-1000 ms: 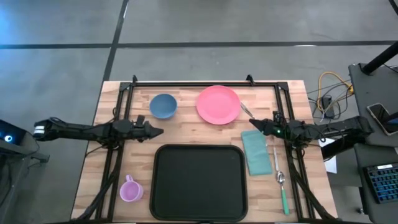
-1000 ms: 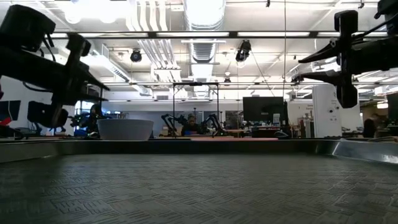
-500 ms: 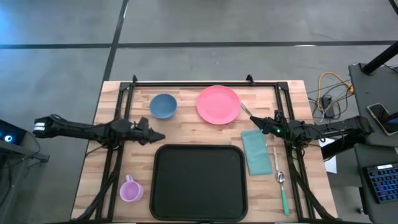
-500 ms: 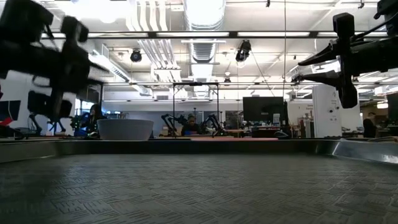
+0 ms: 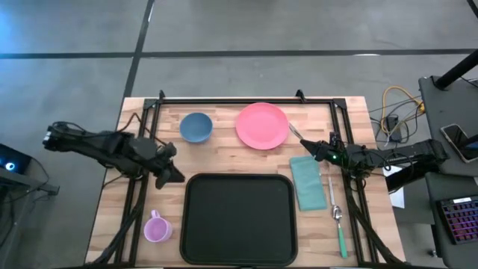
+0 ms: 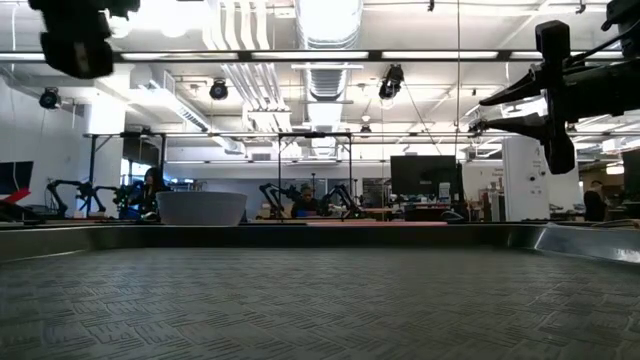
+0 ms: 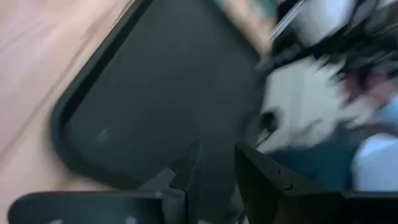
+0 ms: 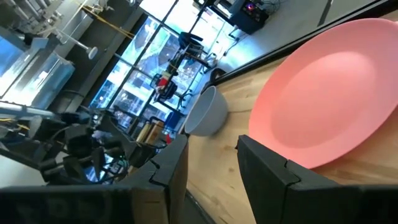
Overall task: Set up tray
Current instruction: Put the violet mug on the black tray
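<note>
The black tray lies flat at the table's near middle; its far-left corner also shows in the left wrist view. My left gripper hovers just off that corner, open and empty, its fingers slanting toward the near right. My right gripper is open and empty, between the pink plate and the teal folded napkin. The right wrist view looks over the plate toward the blue bowl.
The blue bowl stands at the far left, a pink mug near left of the tray. A green-handled spoon and another utensil lie right of the napkin. A thin utensil lies beside the plate. Black frame rails run along the table's sides.
My left arm has swung from beside the blue bowl toward the table's near edge, turning so that its gripper now points at the tray's far-left corner. In the low view it has risen out toward the picture's top left. The right arm has kept still.
</note>
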`<state>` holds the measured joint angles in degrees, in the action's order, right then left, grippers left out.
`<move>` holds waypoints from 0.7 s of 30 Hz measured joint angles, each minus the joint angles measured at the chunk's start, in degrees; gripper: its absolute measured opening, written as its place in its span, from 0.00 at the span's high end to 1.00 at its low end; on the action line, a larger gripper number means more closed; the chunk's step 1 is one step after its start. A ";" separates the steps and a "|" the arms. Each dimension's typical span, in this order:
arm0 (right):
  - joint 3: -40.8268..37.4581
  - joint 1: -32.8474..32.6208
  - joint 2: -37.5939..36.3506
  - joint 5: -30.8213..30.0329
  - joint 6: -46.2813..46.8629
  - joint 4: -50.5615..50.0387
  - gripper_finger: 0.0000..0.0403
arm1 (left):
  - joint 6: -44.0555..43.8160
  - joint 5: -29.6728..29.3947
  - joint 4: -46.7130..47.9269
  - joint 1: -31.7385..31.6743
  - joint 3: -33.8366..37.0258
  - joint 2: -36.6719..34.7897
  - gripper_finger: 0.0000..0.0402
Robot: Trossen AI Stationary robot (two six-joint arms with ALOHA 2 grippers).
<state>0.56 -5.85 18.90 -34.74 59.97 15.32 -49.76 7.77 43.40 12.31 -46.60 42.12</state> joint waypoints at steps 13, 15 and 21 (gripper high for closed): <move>0.00 0.00 0.00 0.02 -0.22 -0.03 0.68 | 15.33 6.47 24.00 7.51 -21.33 21.05 0.81; 0.00 -0.01 0.00 0.04 -0.44 -0.03 0.68 | 15.78 4.51 23.52 7.56 -21.74 22.31 0.81; 0.00 0.00 0.00 0.00 0.78 -0.01 0.68 | 15.29 2.64 23.27 7.54 -21.01 22.18 0.81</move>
<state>0.56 -5.85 18.90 -34.74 60.75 15.31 -34.47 10.41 66.67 19.86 -67.61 64.30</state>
